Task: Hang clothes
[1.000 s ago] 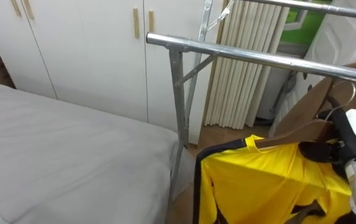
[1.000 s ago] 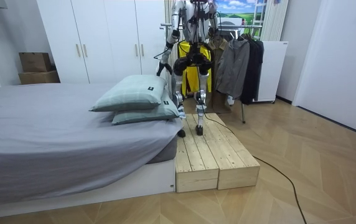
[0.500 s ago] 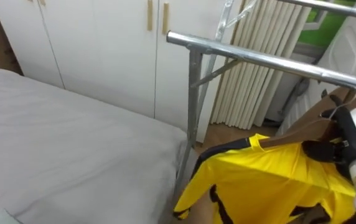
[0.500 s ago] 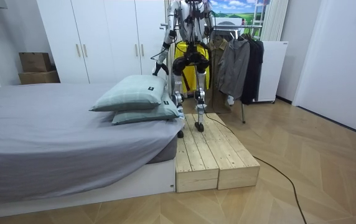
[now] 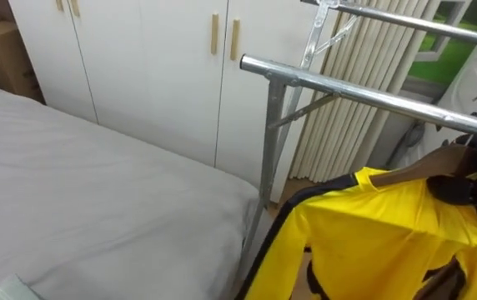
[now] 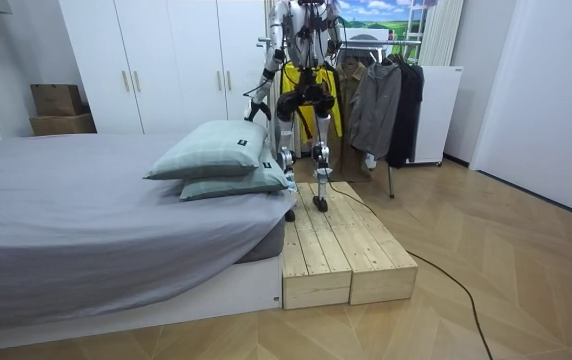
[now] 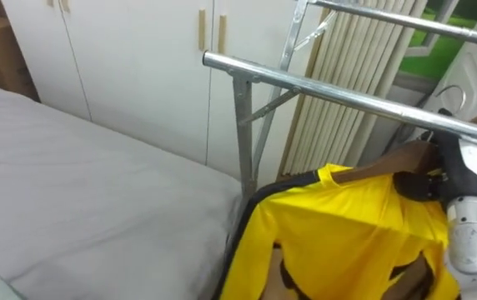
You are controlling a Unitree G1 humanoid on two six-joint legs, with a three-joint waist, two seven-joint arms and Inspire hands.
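Note:
A yellow shirt (image 7: 347, 229) with black trim hangs on a wooden hanger (image 7: 389, 167). My right hand (image 7: 464, 204), at the right edge, is shut on the hanger near its neck, and the wire hook (image 7: 449, 92) rises above it. The hanger is just below the silver rail (image 7: 330, 87) of the clothes rack. In the room view I stand on a wooden platform (image 6: 341, 250) facing the rack, with the yellow shirt (image 6: 291, 100) in front of me. My left hand (image 6: 251, 112) hangs low at the room view's left.
The bed (image 5: 97, 208) with its grey sheet fills the left, up against the rack's post (image 5: 270, 142). White wardrobe doors (image 5: 138, 67) stand behind, and cream slats (image 5: 364, 125) behind the rack. Dark clothes (image 6: 381, 105) hang further along the rack. Two pillows (image 6: 216, 160) lie at the bed's end.
My right hand has lifted the hanger and shirt closer to the rail. In the room view I stand in about the same place, but the eye view has shifted.

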